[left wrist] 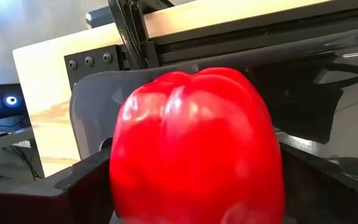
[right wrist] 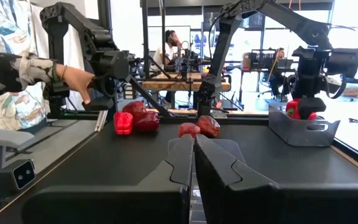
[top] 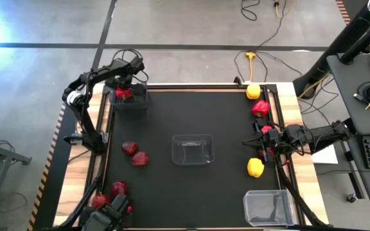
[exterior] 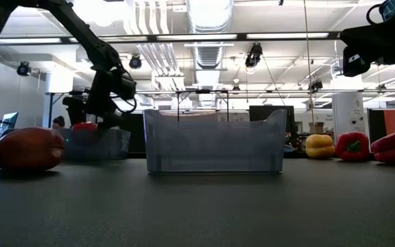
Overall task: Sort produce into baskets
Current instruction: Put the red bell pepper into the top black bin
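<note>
My left gripper (top: 123, 88) is over the dark grey basket (top: 133, 102) at the table's far left corner, shut on a bright red bell pepper (left wrist: 194, 143). My right gripper (right wrist: 191, 163) is shut and empty, well above the table's right side (top: 266, 136), beside a red piece (top: 266, 153) and a yellow pepper (top: 255, 167). A clear basket (top: 193, 149) stands at the table's middle, and another (top: 268, 206) at the near right corner. Two dark red apples (top: 134, 153) lie left of the middle. A red pepper and two dark red apples lie near the near left corner. My left gripper pinches the red pepper by its two sides (left wrist: 122, 180) between its two fingers (left wrist: 82, 186). The fingers come from above, pointing down. The pepper hangs in the grey basket's open top (right wrist: 298, 109); whether it rests on the basket's floor I cannot tell.
A yellow pepper (top: 254, 92) and a red pepper (top: 260, 108) lie at the far right edge. A person's hand (right wrist: 76, 79) reaches in by the table's near left corner, next to the red pepper and apples.
</note>
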Action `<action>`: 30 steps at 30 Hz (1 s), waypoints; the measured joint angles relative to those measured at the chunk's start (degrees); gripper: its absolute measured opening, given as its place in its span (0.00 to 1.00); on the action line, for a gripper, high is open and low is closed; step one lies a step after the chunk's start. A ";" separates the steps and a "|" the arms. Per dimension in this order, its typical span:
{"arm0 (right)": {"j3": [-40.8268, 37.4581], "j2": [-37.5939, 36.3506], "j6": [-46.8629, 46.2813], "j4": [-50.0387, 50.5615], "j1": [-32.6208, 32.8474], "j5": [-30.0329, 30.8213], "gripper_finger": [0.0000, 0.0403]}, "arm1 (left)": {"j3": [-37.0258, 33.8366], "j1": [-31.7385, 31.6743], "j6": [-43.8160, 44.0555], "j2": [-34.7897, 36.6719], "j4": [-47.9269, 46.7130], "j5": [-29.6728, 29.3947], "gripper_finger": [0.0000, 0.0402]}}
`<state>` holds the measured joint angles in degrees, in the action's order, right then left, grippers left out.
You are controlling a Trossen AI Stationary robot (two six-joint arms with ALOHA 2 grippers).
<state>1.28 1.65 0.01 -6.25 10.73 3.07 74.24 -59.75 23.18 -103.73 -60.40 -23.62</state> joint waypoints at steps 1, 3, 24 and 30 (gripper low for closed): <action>0.00 0.00 0.00 -0.01 0.01 0.00 0.03 | -0.01 0.00 0.04 -0.01 0.00 0.00 0.90; 0.00 0.00 0.00 0.00 0.01 0.00 0.03 | -0.01 0.00 0.06 -0.01 0.02 0.00 0.90; 0.00 0.00 0.00 -0.01 0.01 0.00 0.03 | 1.13 0.00 -0.16 -0.16 -1.18 0.23 0.90; 0.00 0.00 0.00 -0.01 0.00 0.00 0.03 | 7.37 2.10 -0.16 0.33 -17.00 -0.44 0.90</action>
<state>1.28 1.65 0.01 -6.26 10.74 3.07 81.61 -57.65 23.02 -103.40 -77.40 -24.05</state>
